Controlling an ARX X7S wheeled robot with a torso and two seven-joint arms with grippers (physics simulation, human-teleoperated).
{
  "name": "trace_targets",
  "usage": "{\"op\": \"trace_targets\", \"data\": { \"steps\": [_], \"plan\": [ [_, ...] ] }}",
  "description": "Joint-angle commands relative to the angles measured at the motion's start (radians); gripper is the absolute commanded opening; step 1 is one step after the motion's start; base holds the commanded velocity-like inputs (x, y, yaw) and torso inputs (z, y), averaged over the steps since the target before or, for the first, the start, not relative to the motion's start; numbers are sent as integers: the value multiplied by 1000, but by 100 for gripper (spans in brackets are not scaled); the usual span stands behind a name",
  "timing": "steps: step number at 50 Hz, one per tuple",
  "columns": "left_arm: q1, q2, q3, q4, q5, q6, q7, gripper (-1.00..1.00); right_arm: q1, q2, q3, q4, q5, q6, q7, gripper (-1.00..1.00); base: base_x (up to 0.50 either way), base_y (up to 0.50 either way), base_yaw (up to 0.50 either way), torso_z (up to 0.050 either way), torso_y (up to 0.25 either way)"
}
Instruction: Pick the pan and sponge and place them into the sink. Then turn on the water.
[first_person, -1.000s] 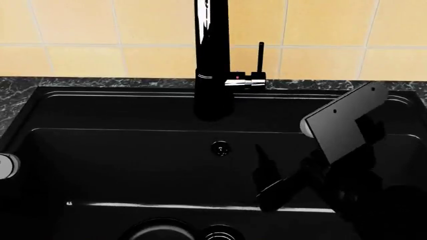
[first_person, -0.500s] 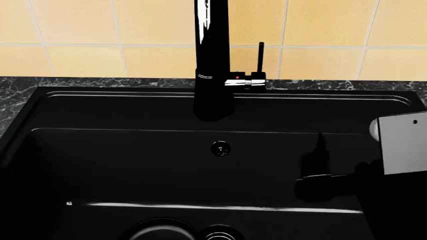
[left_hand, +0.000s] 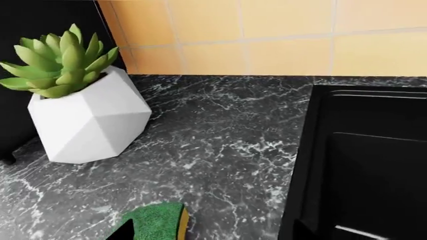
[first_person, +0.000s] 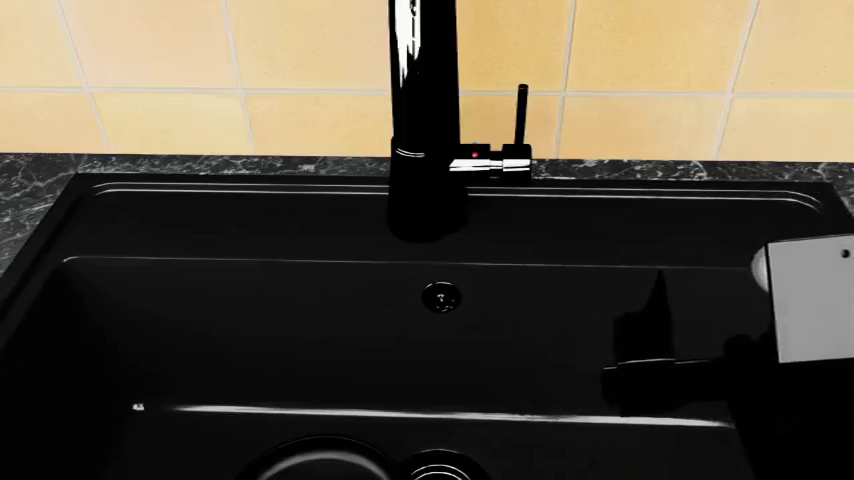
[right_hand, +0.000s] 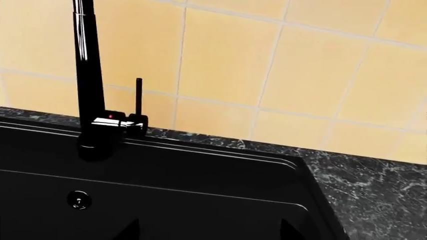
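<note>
The green-and-yellow sponge (left_hand: 157, 224) lies on the marble counter left of the black sink (left_hand: 360, 165). My left gripper (left_hand: 212, 234) hangs open over it, one fingertip (left_hand: 127, 232) above its green top. The left gripper is outside the head view. In the head view the pan (first_person: 320, 462) shows as a round rim on the sink (first_person: 240, 330) floor, cut by the bottom edge. My right gripper (first_person: 630, 332) is open and empty over the basin's right side. The faucet (first_person: 424, 110) stands at the back with its lever (first_person: 522, 115) upright. No water shows.
A succulent in a white faceted pot (left_hand: 90, 122) stands on the counter (left_hand: 220, 145) near the tiled wall. The chrome-ringed drain (first_person: 441, 468) sits beside the pan. The overflow fitting (first_person: 442, 296) is on the back wall of the basin. Marble counter (right_hand: 380, 195) extends right of the sink.
My right arm has swung to the right across the basin, its grey plate now at the view's right edge. A grey part of the left arm has left the head view.
</note>
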Motion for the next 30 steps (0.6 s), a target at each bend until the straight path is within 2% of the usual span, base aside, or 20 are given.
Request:
{"op": "trace_targets", "data": {
  "steps": [1,30],
  "plan": [
    [-15,-48,-63,-75,-17,-1,33,100,8,-9,-19,21,-11,-11,-15,100,0,0,0,0,0],
    [-45,-123,41,-390,56,175,61,100,24,-23,-73,59,-14,-44,-23,100,0,0,0,0,0]
  ]
}}
